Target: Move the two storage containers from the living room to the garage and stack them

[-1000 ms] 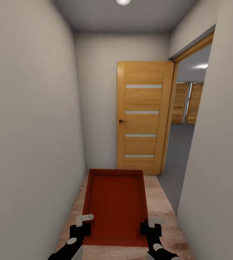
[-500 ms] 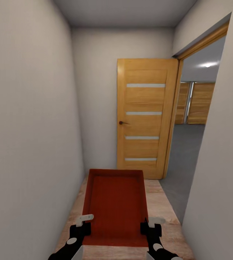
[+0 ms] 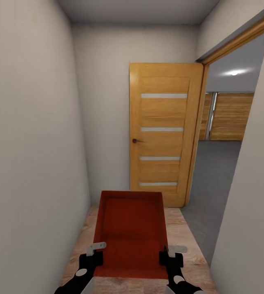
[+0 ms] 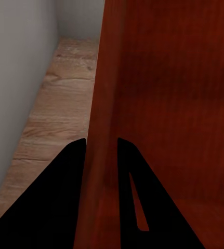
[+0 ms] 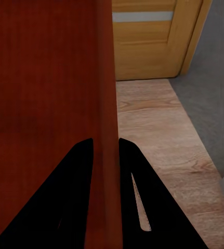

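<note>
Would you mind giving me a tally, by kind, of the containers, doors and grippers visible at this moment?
Storage container: 1, orange-red, held by both side walls
Wooden door: 1, standing open beside the doorway
Grippers: 2, left gripper and right gripper, each clamped on a container wall
Total: 4

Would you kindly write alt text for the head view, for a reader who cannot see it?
Both grippers, left and right, carry an orange-red storage container by its side walls above a wood-plank floor in a narrow white corridor. Ahead stands an open wooden door; on the right, a doorway shows a room with a grey floor.
</note>
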`<state>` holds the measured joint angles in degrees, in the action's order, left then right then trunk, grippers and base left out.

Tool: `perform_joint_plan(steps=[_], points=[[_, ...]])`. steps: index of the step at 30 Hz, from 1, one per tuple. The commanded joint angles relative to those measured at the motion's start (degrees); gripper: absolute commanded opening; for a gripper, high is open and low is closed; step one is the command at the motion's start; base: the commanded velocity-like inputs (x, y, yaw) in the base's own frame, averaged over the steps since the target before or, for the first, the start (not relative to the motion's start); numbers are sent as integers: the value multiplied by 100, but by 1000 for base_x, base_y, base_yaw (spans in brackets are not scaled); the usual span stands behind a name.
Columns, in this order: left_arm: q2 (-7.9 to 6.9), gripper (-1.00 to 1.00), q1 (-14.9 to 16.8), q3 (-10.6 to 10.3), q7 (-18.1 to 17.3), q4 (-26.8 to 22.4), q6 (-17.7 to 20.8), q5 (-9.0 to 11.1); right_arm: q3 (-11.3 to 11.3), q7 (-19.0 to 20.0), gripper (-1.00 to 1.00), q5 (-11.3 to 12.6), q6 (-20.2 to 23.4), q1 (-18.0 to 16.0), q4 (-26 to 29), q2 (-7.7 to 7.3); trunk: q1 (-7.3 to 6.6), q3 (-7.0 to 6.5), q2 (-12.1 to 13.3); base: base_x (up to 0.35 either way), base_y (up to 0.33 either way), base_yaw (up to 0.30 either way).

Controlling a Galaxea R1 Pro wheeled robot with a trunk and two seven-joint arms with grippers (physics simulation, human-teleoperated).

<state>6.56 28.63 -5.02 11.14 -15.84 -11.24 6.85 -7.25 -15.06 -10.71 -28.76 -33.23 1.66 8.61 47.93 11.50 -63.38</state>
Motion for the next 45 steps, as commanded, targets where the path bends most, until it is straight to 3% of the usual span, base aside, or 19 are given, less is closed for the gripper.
perform_joint_plan(steps=[1, 45], points=[[-9, -100, 2, -79, 28, 20, 77, 117, 145, 3, -100, 32, -435, -8, 37, -18, 4, 8, -5, 323, 63, -215], [-11, -100, 2, -60, 46, 19, 72, 141, 145, 2, -100, 29, -438, -8, 35, -17, 4, 8, -5, 317, 171, -246]])
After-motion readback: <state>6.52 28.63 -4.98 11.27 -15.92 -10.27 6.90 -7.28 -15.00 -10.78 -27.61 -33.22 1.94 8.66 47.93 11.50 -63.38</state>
